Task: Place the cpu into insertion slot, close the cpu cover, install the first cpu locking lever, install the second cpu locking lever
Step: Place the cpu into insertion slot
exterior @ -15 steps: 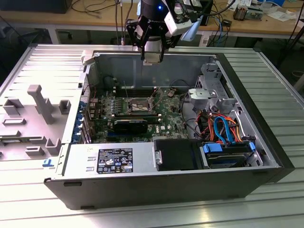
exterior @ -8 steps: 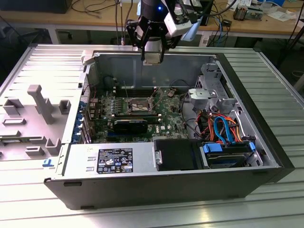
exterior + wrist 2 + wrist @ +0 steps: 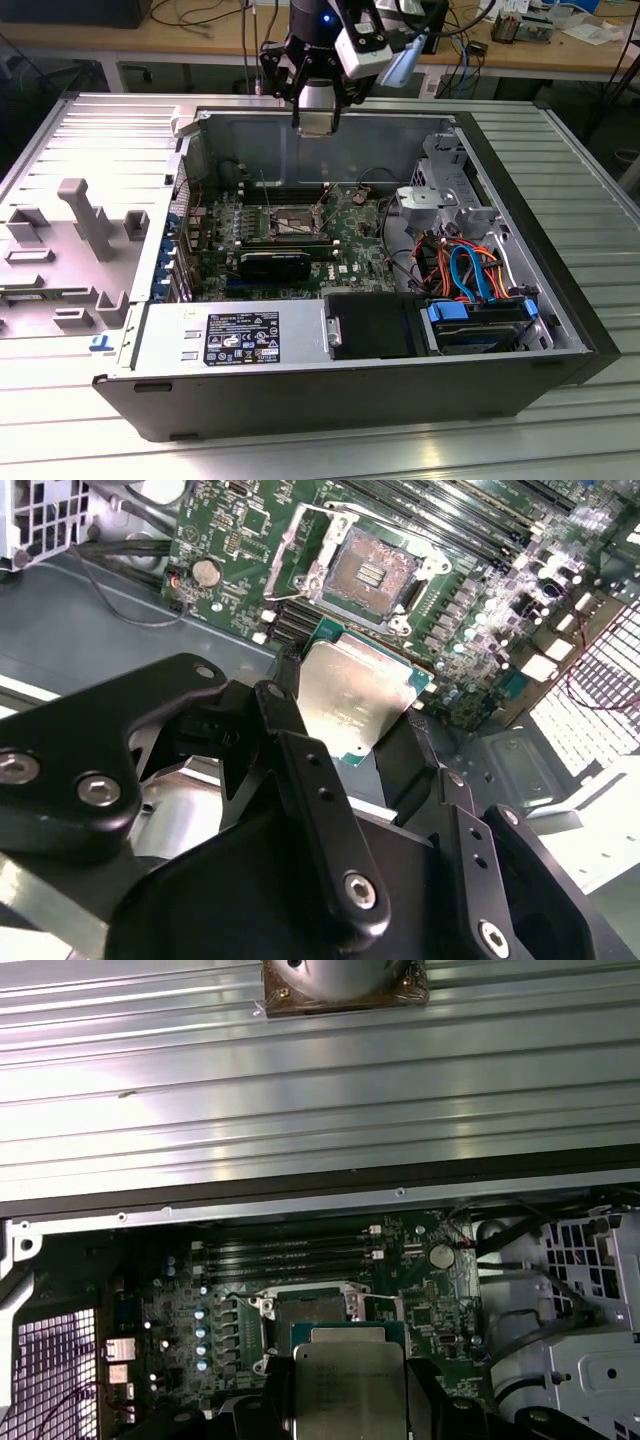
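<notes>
Over the case's far wall: gripper (image 3: 315, 128) is seen high above the board (image 3: 350, 245), well apart from it.
Jaws: closed on the cpu (image 3: 355, 700), which is pinched by two opposite edges, metal top facing the wrist cameras.
Slot (image 3: 372, 572): uncovered, contacts bared; located on the board below and ahead of the jaws, with nothing between.
Alignment: cpu is square, so no long axis is noted; its edges are judged about parallel to the slot's in the first wrist view.
Edges: memory slots (image 3: 290, 1255) run just beside the slot; case wall (image 3: 300, 150) stands near; drive cage (image 3: 440, 190) is at the exterior view's right.
Room: open air is seen above the slot; the way down is judged unobstructed.
Desk (image 3: 585, 160): ribbed metal; the case is laid open on it.
</notes>
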